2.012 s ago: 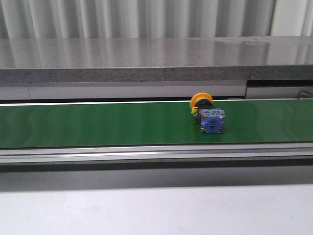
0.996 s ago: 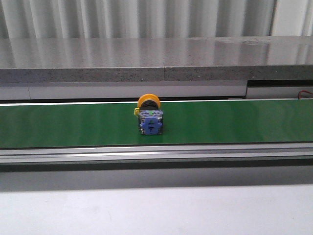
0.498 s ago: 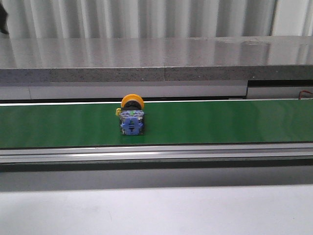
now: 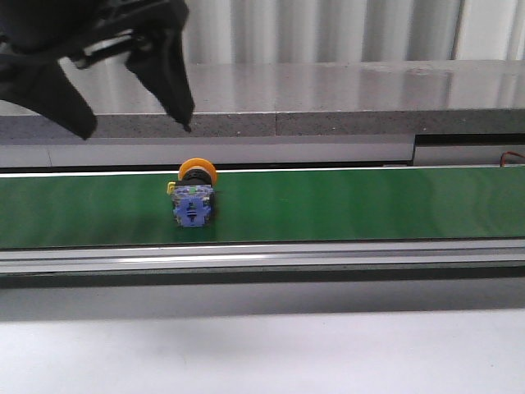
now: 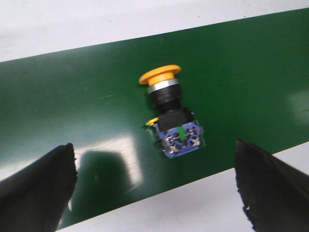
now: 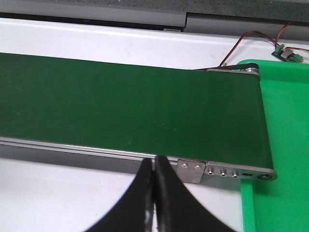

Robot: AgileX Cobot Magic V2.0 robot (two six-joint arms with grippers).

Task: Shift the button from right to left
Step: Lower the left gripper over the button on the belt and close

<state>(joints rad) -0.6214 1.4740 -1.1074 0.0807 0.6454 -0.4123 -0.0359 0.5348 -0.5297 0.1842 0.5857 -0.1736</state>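
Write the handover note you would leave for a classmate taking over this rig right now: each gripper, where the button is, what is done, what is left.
Left gripper: open, empty, above the green conveyor belt, fingers spread either side of the button in its wrist view, not touching it.
Right gripper: shut, empty, near the belt's right end, beside a green tray.
Button: lying on its side on the belt, left of centre, orange-yellow cap toward the far edge, blue base toward the robot.
Done: nothing grasped.
Left: lower, close on the button, lift it and set it down on the left.
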